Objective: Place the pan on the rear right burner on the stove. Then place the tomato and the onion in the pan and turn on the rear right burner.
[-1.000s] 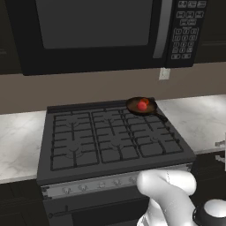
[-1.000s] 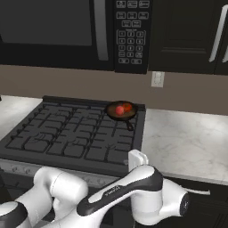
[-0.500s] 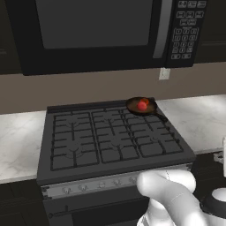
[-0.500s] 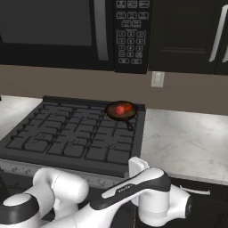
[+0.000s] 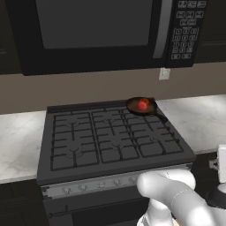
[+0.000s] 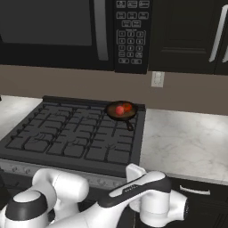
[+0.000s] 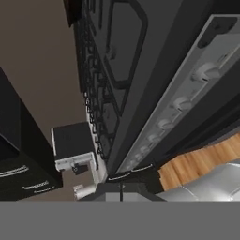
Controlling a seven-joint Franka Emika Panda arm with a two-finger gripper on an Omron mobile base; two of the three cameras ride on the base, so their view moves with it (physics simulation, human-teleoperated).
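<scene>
The pan [image 5: 141, 106] [image 6: 121, 110] rests on the rear right burner [image 5: 132, 115] of the stove [image 5: 110, 141] [image 6: 75, 138], its handle pointing to the front right. Inside it lie the tomato [image 5: 141, 106] [image 6: 119, 110] and, just behind, the onion [image 5: 146, 101] [image 6: 128, 107]. My arm bends down low in front of the stove. In the hand view my gripper [image 7: 121, 190] is shut, its dark tips pressed together, close under the silver knob strip [image 7: 187, 93]. Nothing shows between the tips. Several knobs [image 7: 206, 72] run along the strip ahead.
A black microwave [image 5: 97, 35] hangs over the stove. Marble counter [image 5: 198, 119] [image 5: 17, 137] flanks it on both sides, with a wall outlet [image 5: 164, 73] behind. Dark upper cabinets [image 6: 187, 35] stand at the right. Wooden floor [image 7: 197, 164] lies below the oven front.
My arm's lower links have shifted slightly to the right in front of the stove. Pan, tomato and onion have not moved.
</scene>
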